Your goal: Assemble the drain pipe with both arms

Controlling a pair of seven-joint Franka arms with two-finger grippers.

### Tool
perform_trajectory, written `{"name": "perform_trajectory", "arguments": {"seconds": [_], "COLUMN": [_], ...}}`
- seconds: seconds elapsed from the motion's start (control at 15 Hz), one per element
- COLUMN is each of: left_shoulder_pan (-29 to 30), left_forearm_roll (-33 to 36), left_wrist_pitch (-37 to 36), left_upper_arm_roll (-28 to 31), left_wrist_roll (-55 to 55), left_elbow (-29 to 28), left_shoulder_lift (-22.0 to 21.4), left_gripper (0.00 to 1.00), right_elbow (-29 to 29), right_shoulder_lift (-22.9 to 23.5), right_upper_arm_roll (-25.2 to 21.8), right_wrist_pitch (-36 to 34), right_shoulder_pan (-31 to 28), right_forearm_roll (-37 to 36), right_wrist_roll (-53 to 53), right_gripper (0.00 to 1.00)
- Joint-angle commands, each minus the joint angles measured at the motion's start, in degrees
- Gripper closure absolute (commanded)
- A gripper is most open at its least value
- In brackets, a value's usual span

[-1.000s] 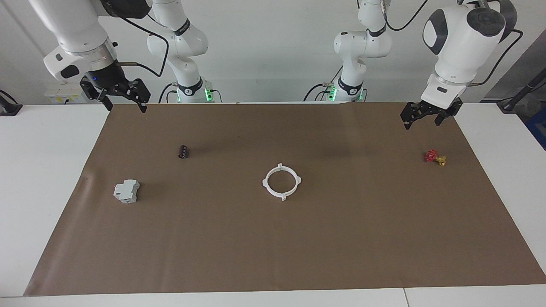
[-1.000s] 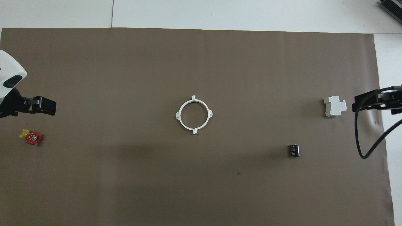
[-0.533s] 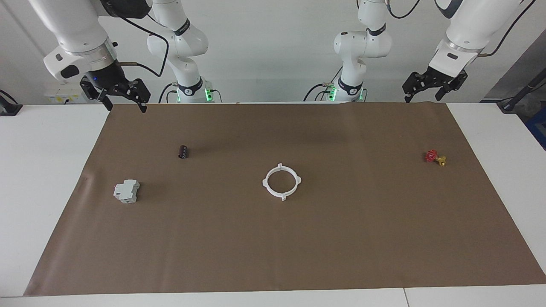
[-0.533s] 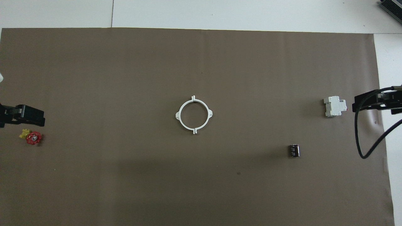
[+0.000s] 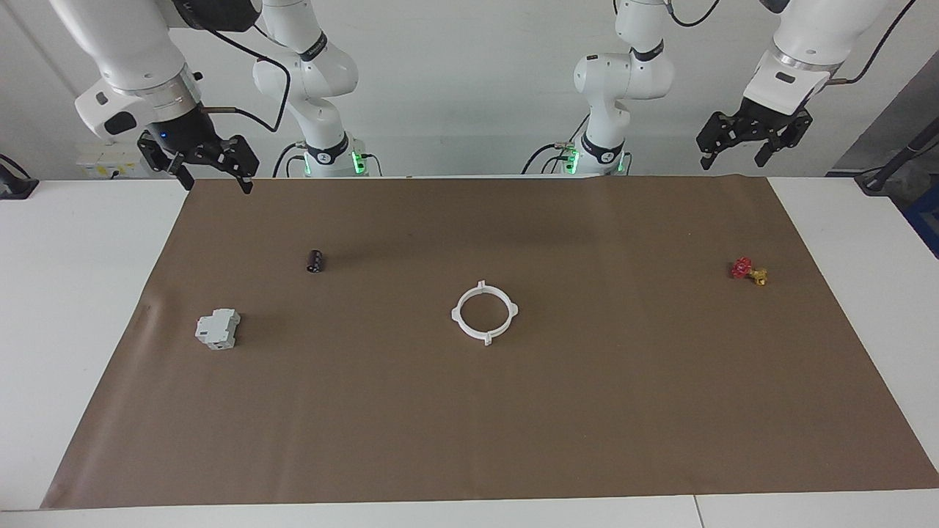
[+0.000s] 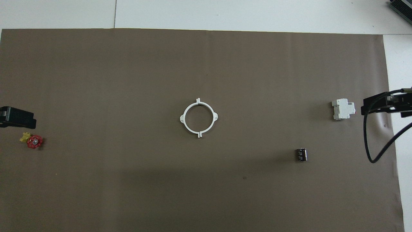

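The drain pipe (image 5: 455, 314) lies flat in the middle of the brown mat as one white ring with four small tabs, its two halves joined; the overhead view shows the same ring (image 6: 182, 118). Nothing touches it. My left gripper (image 5: 731, 161) hangs open and empty, high over the mat's side edge at the left arm's end. One of its fingers (image 6: 19, 116) shows at the overhead view's edge. My right gripper (image 5: 218, 183) hangs open and empty by the mat's side edge at the right arm's end, with its fingers (image 6: 376, 104) showing in the overhead view.
A grey-white boxy block (image 5: 217, 328) and a small dark cylinder (image 5: 315, 261) sit toward the right arm's end. A red and gold valve (image 5: 748, 270) lies toward the left arm's end. The brown mat (image 5: 587, 411) covers most of the white table.
My left gripper has risen and drawn back toward the robots, closer to the spot above the valve. The right arm and the ring have not moved.
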Motion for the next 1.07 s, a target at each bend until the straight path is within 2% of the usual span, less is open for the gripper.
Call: {"name": "perform_trajectory", "arguments": {"seconds": [0.0, 1.0], "left_shoulder_pan": [1.5, 0.1], "left_forearm_roll": [-1.1, -1.3], "left_wrist_pitch": [1.3, 1.5], "left_upper_arm_roll": [-0.2, -0.2], "left_wrist_roll": [3.1, 3.3], "left_elbow": [-2.2, -0.8], "left_shoulder_lift": [-0.9, 0.5], "left_gripper": [0.0, 0.0], "right_elbow": [-0.9, -0.9], "right_shoulder_lift": [-0.5, -0.5], "right_upper_arm_roll": [0.3, 0.3], "right_wrist_pitch": [1.0, 1.0], "right_shoulder_pan": [-0.6, -0.6], "right_forearm_roll": [0.3, 0.2], "right_wrist_roll": [-1.4, -1.4], "right_gripper": [0.0, 0.0]}}
